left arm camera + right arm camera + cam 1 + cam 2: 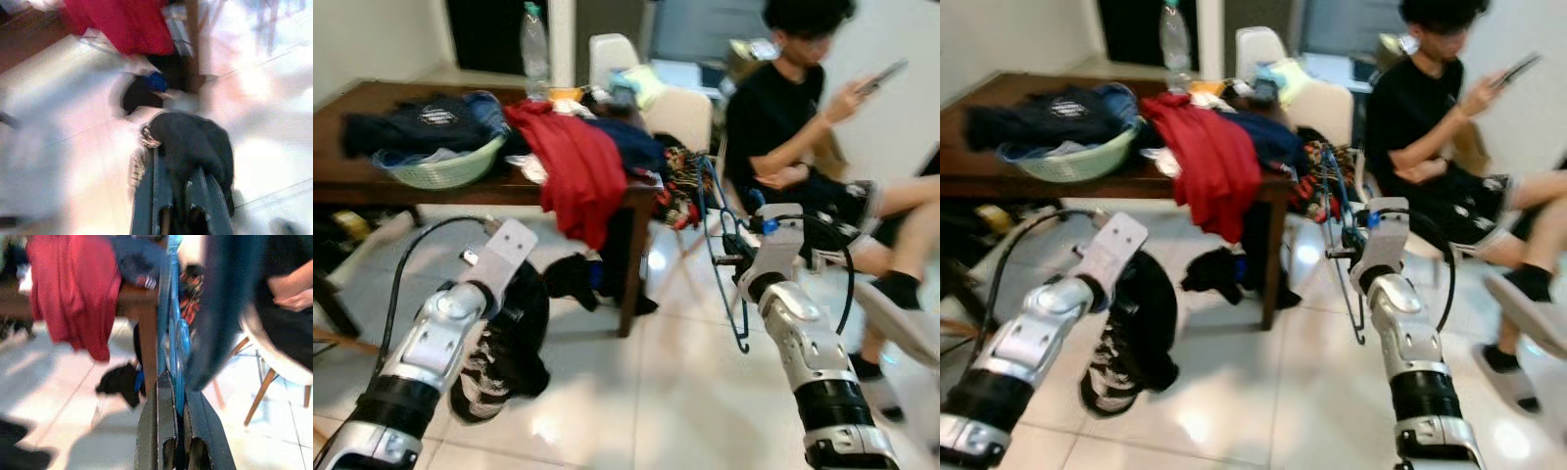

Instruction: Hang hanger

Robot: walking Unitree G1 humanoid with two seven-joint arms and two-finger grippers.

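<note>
Showing: robot facing a cluttered desk point(352, 181) on a pale tiled floor point(656, 392)
Right gripper point(179, 396): raised in front of the chairs, jaws closed on a blue hanger point(717, 257)
Hanger: pinched between the two black fingers point(157, 421); in the right wrist view its wire runs straight out from the jaws; in the eye views it hangs upright, its lowest loop above the floor, just right of the desk leg
Left gripper point(176, 188): held out low over the floor, jaws closed on a black garment point(514, 333)
Garment: draped over the fingers, hanging down beside the left arm
Desk: carries a red cloth point(576, 162) spilling over its edge, a green basket point(450, 168) of clothes and a bottle point(534, 44)
Floor: dark clothing point(576, 276) lies near the desk leg
Person point(783, 108): seated at right, holding a phone point(881, 76)
</note>
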